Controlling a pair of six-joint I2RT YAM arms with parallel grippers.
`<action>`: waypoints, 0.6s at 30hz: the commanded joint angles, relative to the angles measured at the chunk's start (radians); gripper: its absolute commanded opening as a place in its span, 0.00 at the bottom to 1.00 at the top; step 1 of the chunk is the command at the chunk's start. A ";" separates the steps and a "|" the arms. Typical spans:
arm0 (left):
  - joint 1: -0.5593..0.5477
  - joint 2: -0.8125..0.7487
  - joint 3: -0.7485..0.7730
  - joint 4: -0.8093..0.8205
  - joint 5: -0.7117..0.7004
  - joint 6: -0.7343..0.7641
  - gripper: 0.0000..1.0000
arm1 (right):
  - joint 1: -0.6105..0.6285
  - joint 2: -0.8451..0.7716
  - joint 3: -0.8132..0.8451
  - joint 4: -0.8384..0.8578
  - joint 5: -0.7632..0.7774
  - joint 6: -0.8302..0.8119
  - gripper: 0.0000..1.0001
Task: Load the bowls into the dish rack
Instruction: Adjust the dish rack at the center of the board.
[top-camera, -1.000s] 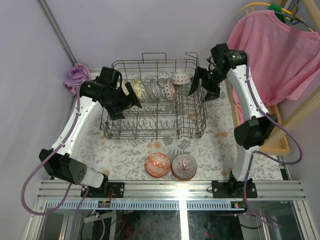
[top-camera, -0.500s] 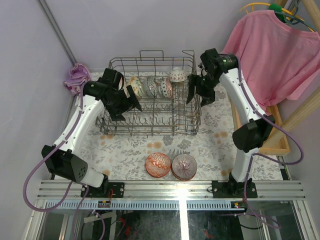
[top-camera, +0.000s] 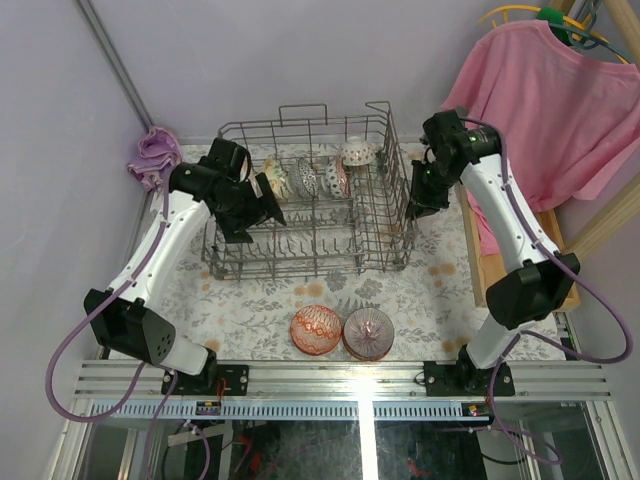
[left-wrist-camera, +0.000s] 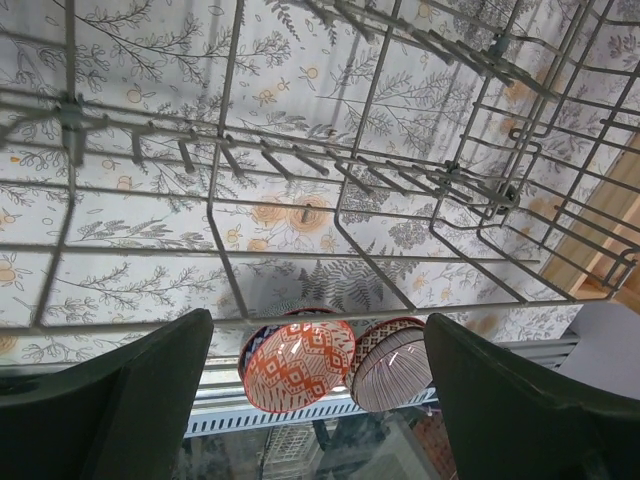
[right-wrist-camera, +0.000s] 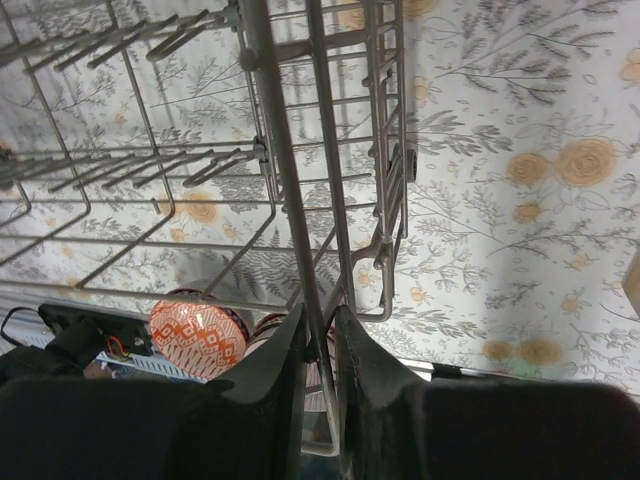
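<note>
At the far left of the bench (top-camera: 250, 300), which carries a floral cover, I see a purple cloth (top-camera: 152, 152) bunched in the back corner. My left claw (top-camera: 265, 203) hangs over the left end of the dish rack (top-camera: 290, 262) with its fingers spread wide. Its wrist camera looks down through the rack's wire floor and tines to the bench below. The rack sits toward the back middle of the bench. In its rear row three bowls (top-camera: 308, 177) stand on edge, side by side, and a fourth bowl (top-camera: 357, 151) lies mouth down near the back right corner. Outside the rack, near the front edge of the bench, an orange-red bowl (top-camera: 316, 329) rests just beside a pink-lined bowl (top-camera: 368, 332), rim against rim as far as I can tell. My right claw (right-wrist-camera: 318, 320) is at the rack's right wall, its fingers pressed together on one wire of that wall. A pink shirt (top-camera: 550, 100) hangs at the far right.
</note>
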 joint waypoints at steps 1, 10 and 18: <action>-0.027 -0.030 -0.004 -0.004 0.146 -0.002 0.86 | -0.086 -0.057 -0.065 -0.163 0.133 -0.068 0.16; -0.152 -0.055 0.014 -0.058 0.098 -0.030 0.86 | -0.085 -0.187 -0.115 -0.164 0.004 -0.011 0.15; -0.183 -0.117 -0.015 -0.070 0.065 -0.065 0.86 | -0.085 -0.248 -0.118 -0.142 -0.116 0.014 0.32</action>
